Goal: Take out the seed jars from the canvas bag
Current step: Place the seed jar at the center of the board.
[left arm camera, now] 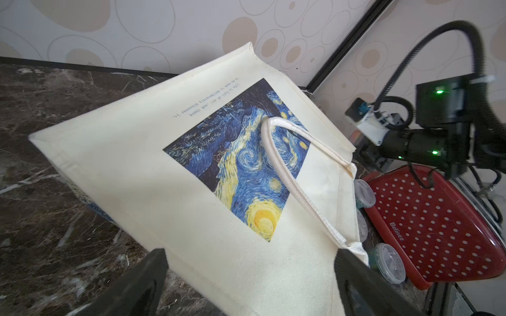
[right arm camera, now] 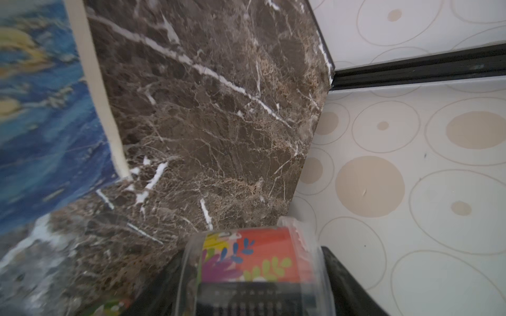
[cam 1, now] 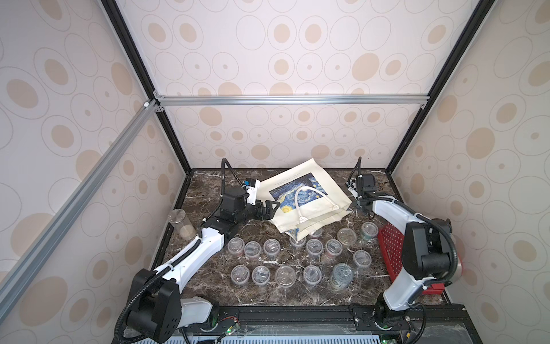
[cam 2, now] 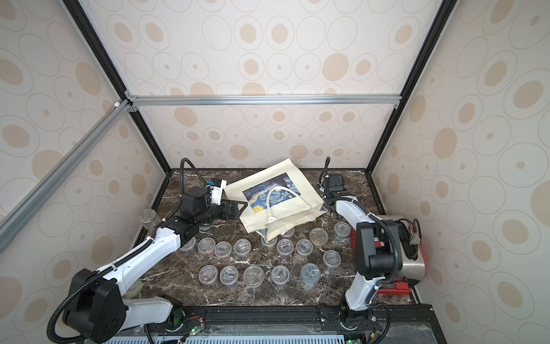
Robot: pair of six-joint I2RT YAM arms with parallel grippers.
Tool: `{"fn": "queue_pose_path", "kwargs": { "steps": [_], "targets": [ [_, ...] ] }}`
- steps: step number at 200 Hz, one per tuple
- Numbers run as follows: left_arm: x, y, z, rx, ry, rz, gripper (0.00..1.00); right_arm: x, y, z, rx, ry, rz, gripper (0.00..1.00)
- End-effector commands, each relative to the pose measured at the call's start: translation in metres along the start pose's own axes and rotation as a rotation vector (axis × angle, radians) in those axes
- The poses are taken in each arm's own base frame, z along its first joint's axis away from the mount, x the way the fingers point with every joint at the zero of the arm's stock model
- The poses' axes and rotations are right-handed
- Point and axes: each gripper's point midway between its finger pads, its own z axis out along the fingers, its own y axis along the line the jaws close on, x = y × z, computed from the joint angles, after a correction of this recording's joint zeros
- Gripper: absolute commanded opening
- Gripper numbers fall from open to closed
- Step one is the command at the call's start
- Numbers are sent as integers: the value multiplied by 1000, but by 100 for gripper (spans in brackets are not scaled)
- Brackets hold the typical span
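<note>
**Set the held jar down clear of the rows**

In front of the cream canvas bag with its blue-and-yellow swirl print (cam 1: pixel 279 184), small clear round seed jars (cam 1: pixel 271 247) crowd the brown marble table (cam 1: pixel 208 190); two sit half under its mouth. At the bag's right edge our right gripper (right arm camera: pixel 252 281) clasps a clear red-labelled jar (right arm camera: pixel 257 254). We judge it needs a slow, level descent into a gap, away from the red dotted appliance (cam 1: pixel 390 250). At the bag's left edge our left gripper (cam 1: pixel 272 211) gapes wide, empty. Behind the bag, the wall (cam 1: pixel 297 143) limits our room.

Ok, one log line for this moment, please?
left hand: open, at canvas bag | right hand: holds red-label seed jar
</note>
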Motion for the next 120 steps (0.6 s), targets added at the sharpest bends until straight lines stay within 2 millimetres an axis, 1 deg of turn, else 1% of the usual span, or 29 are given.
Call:
{"fn": "queue_pose_path", "kwargs": {
  "steps": [1,31,46,67,104,120],
  "targets": [
    [-14,-27,-12,58,-68,190,95,-9,-26,5,107,26,27,60],
    [-17,-32,-8,-35,-100,320,96,-4,-29,29,147,72,24,61],
    [-14,-39,-1,-48,-113,368,96,1,-30,41,168,97,13,64],
    [-10,-49,9,-80,-140,441,97,6,-31,51,171,113,38,63],
    [-5,-57,28,-165,-121,539,98,10,-17,71,170,151,32,63],
    [-4,-56,30,-174,-106,542,98,11,-10,77,156,166,40,62]
  ]
}}
